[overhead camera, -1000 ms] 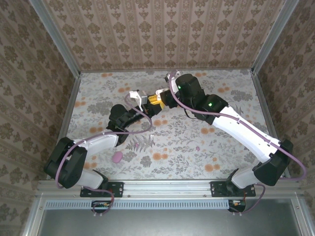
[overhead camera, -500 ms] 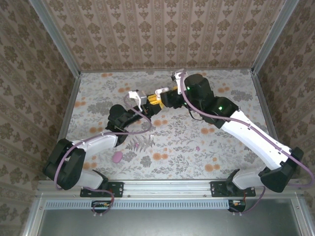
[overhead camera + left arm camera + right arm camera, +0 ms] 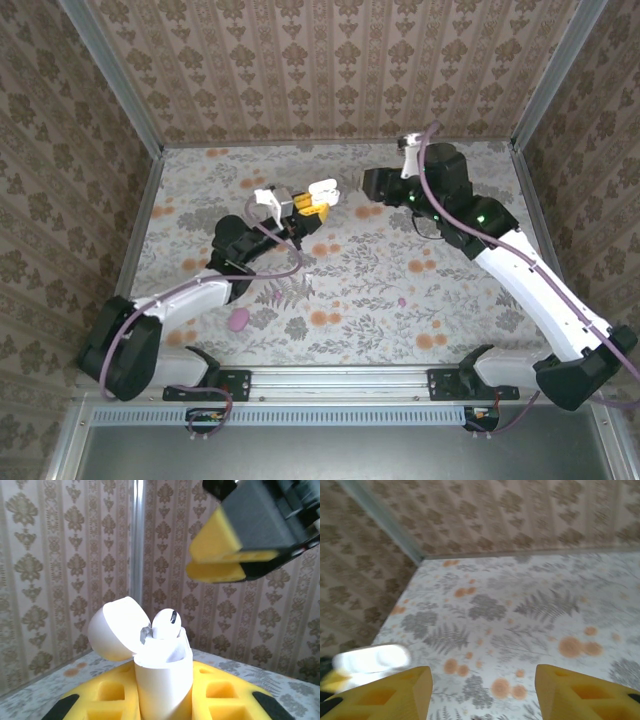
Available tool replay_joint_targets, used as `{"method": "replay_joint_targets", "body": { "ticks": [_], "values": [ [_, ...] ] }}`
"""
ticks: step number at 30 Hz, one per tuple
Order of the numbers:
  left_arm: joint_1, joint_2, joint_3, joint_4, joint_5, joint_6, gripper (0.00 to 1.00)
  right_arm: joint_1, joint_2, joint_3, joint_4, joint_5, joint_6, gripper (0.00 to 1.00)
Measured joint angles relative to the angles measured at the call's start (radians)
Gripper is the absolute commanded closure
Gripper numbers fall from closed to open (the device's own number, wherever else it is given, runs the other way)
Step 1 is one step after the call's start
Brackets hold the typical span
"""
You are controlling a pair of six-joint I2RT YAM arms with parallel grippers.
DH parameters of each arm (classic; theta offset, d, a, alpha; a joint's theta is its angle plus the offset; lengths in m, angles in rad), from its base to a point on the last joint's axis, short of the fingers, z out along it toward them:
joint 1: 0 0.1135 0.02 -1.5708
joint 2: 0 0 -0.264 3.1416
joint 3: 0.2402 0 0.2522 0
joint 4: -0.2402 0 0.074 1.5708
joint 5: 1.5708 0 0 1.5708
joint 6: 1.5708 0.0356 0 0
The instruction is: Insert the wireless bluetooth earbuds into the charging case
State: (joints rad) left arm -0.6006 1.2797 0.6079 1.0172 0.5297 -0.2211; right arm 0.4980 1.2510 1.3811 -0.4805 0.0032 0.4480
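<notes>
**Wireless bluetooth earbuds: a white earbud [image 3: 166,624] in the open charging case [image 3: 162,680], a pink earbud [image 3: 402,300] loose on the tabletop [image 3: 360,285]**

The floral tabletop sits inside patterned walls, with both arms reaching over its far half. The left arm [image 3: 190,290] stretches from the near left corner toward the middle. The right arm [image 3: 520,270] bends in from the right, and its head hangs well clear of the left arm's tip, apart from the case.

The left jaws are pinching the white charging case low on its body, between yellow pads [image 3: 110,700], and hold it upright above the tabletop. Its lid [image 3: 112,635] is flipped back to the left. The right jaws are spread and hold nothing; their yellow pads [image 3: 395,695] stand wide apart over bare tabletop.

A pink pebble-shaped case [image 3: 238,319] lies on the tabletop near the left arm's forearm.

The white earbud stands in the mouth of the held case, its rounded head above the rim. Whether it is fully seated I cannot tell. The tiny pink earbud lies alone right of centre, well apart from both cases.
</notes>
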Motion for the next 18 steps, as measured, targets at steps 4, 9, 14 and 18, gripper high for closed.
{"method": "replay_joint_targets", "body": {
  "ticks": [4, 9, 14, 18],
  "values": [
    [0.036, -0.119, -0.027, -0.106, -0.035, 0.058, 0.86, -0.056, 0.076, -0.056, -0.038, -0.072, 0.064, 0.52],
    [0.07, -0.255, -0.053, -0.212, -0.077, 0.115, 0.86, -0.032, 0.306, -0.074, -0.076, -0.22, 0.115, 0.52],
    [0.078, -0.339, -0.084, -0.286, -0.108, 0.152, 0.86, 0.056, 0.543, -0.016, -0.142, -0.266, 0.136, 0.53],
    [0.079, -0.41, -0.101, -0.35, -0.136, 0.175, 0.86, 0.132, 0.673, 0.067, -0.18, -0.278, 0.147, 0.53]
  ]
}}
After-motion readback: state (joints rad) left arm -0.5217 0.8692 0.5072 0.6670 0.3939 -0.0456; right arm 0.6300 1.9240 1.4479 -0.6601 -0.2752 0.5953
